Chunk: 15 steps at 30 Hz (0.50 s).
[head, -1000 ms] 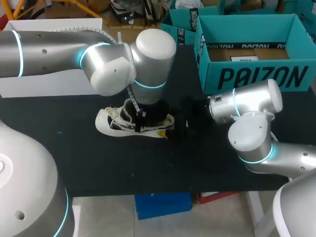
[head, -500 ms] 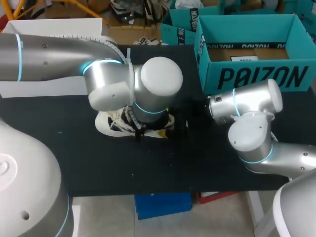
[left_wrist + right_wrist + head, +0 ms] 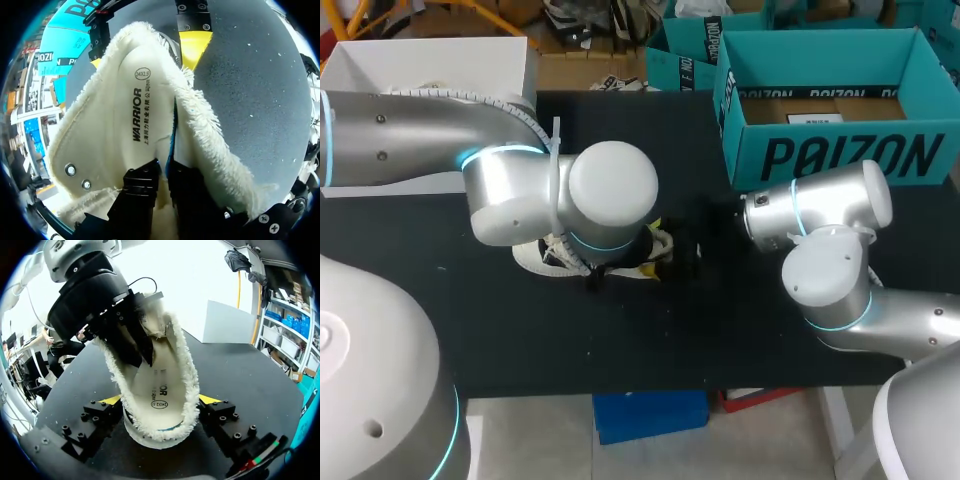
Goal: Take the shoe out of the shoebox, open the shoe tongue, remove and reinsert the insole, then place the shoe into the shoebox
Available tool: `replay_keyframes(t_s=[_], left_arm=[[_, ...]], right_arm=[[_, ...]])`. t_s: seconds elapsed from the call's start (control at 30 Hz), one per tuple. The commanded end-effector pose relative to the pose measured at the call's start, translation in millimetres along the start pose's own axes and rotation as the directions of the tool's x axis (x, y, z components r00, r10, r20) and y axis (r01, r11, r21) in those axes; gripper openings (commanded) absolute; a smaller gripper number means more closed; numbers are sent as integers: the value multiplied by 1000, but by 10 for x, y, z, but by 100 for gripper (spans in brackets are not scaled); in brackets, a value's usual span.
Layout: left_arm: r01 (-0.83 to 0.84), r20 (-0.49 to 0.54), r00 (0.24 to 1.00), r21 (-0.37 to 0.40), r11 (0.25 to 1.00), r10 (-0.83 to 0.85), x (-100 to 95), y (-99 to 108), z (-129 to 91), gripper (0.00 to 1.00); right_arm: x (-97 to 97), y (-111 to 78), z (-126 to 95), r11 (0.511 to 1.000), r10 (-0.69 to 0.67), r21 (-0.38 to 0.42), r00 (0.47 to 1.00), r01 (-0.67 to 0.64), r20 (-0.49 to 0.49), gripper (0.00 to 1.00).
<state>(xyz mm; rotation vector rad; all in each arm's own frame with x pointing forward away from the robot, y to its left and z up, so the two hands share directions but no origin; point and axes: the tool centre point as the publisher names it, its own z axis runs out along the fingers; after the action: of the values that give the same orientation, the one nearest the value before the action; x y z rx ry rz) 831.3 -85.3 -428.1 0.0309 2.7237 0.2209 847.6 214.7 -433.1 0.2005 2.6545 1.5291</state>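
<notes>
Black table [image 3: 520, 330] — my right gripper [image 3: 161, 401] clamps the shoe [image 3: 150, 439]. My left gripper [image 3: 161, 174] pinches its fleecy insole [image 3: 120, 130].

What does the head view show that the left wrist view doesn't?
Only the head view shows the shoe's toe and laces on the table, with my left arm covering its middle. Only the left wrist view shows the fleecy insole close up, its edge pinched by the left tool. Both show the teal shoebox and the right tool, its yellow fingertips at either side.
</notes>
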Motion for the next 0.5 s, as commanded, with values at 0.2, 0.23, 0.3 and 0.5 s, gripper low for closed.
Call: replay_keyframes(t_s=[0.2,0.23,0.3,0.5], left_arm=[[-16,28,999,5,1000,15,88,-33,801,0],[-18,19,1000,10,1000,18,87,-37,799,0],[-19,-3,1000,27,999,19,83,-28,768,0],[-41,-84,995,84,996,48,100,7,577,0]], right_arm=[[-15,-34,7,1000,3,2,1000,-3,2,0],[-15,-34,7,1000,3,2,1000,-3,2,0],[-15,-34,7,1000,3,2,1000,-3,2,0],[-15,-34,7,1000,3,2,1000,-3,2,0]])
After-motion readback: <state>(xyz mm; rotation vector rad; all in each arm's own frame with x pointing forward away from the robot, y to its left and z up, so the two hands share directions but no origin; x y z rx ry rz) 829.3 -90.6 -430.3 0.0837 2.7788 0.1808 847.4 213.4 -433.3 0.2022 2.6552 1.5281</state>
